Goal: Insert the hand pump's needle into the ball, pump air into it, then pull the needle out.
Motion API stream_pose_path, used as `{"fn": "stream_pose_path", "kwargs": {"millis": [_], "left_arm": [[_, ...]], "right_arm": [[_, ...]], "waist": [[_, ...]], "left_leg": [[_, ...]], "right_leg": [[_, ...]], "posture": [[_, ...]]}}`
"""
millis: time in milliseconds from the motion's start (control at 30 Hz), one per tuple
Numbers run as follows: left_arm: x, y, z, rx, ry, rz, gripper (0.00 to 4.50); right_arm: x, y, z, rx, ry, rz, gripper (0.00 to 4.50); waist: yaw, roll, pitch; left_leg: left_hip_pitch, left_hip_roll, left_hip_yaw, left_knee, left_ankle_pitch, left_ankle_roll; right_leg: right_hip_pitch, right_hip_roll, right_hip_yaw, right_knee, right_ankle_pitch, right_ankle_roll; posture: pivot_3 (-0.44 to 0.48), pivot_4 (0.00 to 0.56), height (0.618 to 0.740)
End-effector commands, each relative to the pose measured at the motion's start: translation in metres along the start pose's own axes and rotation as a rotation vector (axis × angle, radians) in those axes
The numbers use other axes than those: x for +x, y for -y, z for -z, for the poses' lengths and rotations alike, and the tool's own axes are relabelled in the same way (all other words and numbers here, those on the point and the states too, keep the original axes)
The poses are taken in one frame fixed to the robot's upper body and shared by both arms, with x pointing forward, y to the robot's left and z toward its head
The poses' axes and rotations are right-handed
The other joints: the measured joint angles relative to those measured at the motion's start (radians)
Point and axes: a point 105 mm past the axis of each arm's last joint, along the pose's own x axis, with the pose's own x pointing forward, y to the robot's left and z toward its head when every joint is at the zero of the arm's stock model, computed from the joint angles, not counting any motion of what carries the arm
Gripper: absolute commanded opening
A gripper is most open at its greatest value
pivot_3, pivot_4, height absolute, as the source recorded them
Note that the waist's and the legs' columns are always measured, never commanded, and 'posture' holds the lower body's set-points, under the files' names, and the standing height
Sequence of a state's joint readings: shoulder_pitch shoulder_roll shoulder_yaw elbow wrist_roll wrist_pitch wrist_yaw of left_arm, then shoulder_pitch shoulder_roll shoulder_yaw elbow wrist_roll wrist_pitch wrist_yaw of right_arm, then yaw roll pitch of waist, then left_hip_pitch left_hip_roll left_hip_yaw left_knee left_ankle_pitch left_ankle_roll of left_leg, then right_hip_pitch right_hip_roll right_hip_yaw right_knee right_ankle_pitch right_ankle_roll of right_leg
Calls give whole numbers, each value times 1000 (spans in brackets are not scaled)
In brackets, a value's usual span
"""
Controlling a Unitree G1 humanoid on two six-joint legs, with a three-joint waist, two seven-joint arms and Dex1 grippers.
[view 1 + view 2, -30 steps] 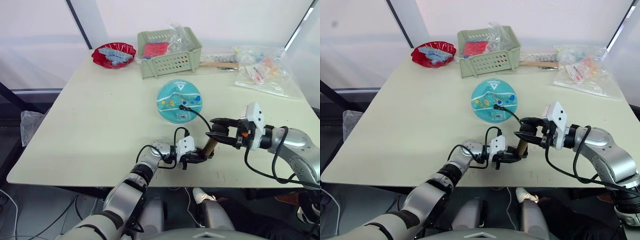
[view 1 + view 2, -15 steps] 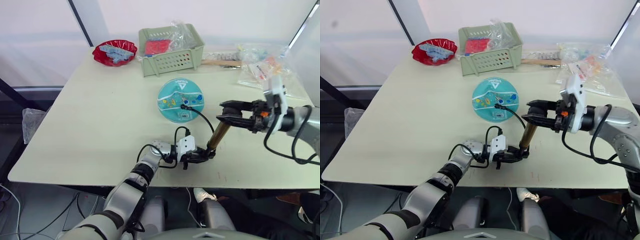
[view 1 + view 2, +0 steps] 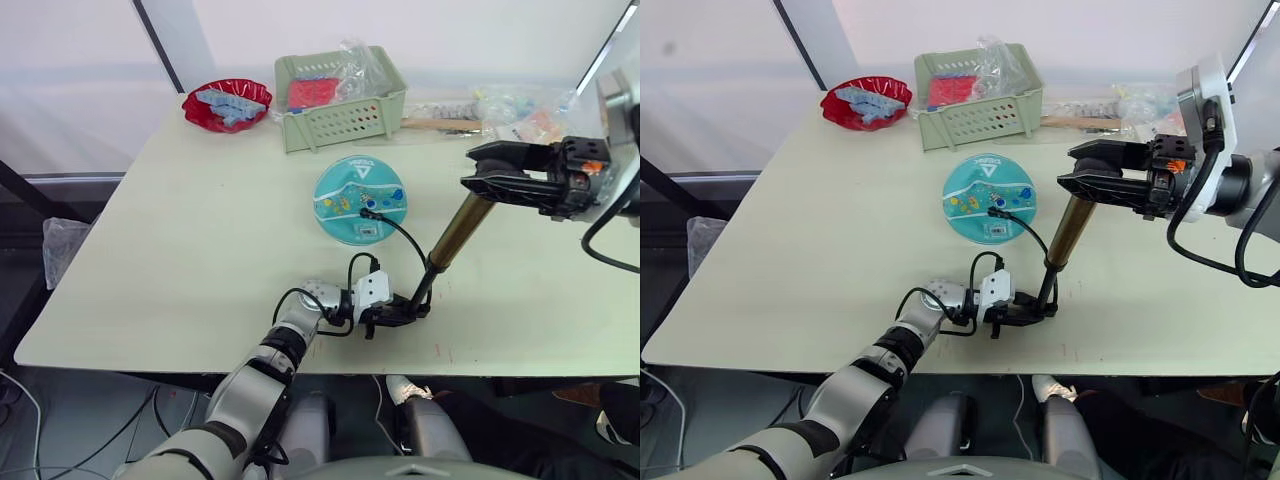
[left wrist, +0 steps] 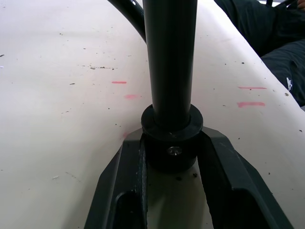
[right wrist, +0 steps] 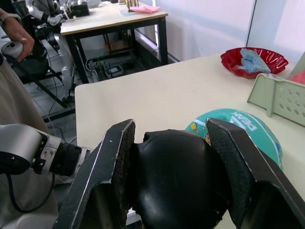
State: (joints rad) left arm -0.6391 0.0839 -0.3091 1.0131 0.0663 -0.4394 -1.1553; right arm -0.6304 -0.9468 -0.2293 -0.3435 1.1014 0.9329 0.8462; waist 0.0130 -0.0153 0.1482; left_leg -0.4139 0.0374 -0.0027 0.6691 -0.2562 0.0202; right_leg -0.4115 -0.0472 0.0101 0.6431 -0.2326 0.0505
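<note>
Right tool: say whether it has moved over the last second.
Yes. The right tool, shut on the hand pump handle, has risen almost straight up, away from the left tool.

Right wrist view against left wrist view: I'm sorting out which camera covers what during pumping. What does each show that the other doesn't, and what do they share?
The right wrist view has the right gripper shut on the hand pump's black handle, with the ball, a red bowl and a person's hand behind. The left wrist view has the left gripper shut on the hand pump at its black base, resting on the scuffed table with red marks. Both show the pump and the table.
</note>
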Motion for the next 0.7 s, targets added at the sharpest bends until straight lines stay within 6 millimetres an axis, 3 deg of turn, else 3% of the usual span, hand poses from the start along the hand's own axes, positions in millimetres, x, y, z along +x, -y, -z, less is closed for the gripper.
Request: {"fn": "stream_pose_path", "kwargs": {"millis": [33,133,333,567,633,700], "left_arm": [[-3,20,31,-96,-90,47,1031],[-4,21,31,-96,-91,50,1031],[-4,21,32,-96,-92,52,1031],[-3,21,32,-96,-92,48,1031],[-3,21,32,-96,-92,46,1031],[-3,21,32,-97,-94,46,1031]], "right_arm": [[0,-4,15,-29,-18,7,1940],[8,-3,47,-14,-70,21,1940],[24,-8,93,-3,-99,8,1940],[28,-7,148,-45,-204,48,1940],[29,-6,159,-63,-218,63,1940],[30,-5,156,-79,-191,72,1940]], "waist": [[0,0,-1],[-4,0,-2],[-9,-3,-4],[-12,-3,-5],[-13,-4,-6],[-15,-3,-6]], "left_leg": [[0,0,0,0,0,0],[1,0,0,0,0,0],[6,1,0,0,0,0],[12,1,1,-1,0,0],[16,1,1,-1,0,0],[16,1,1,-1,0,0]], "right_leg": [[0,0,0,0,0,0],[1,1,0,0,0,0],[4,1,1,1,0,0],[9,2,2,1,-2,-2],[13,2,2,1,-3,-3],[13,2,2,1,-3,-3]], "posture": [[0,150,736],[0,150,736],[0,150,736],[0,150,736],[0,150,736],[0,150,736]]}}
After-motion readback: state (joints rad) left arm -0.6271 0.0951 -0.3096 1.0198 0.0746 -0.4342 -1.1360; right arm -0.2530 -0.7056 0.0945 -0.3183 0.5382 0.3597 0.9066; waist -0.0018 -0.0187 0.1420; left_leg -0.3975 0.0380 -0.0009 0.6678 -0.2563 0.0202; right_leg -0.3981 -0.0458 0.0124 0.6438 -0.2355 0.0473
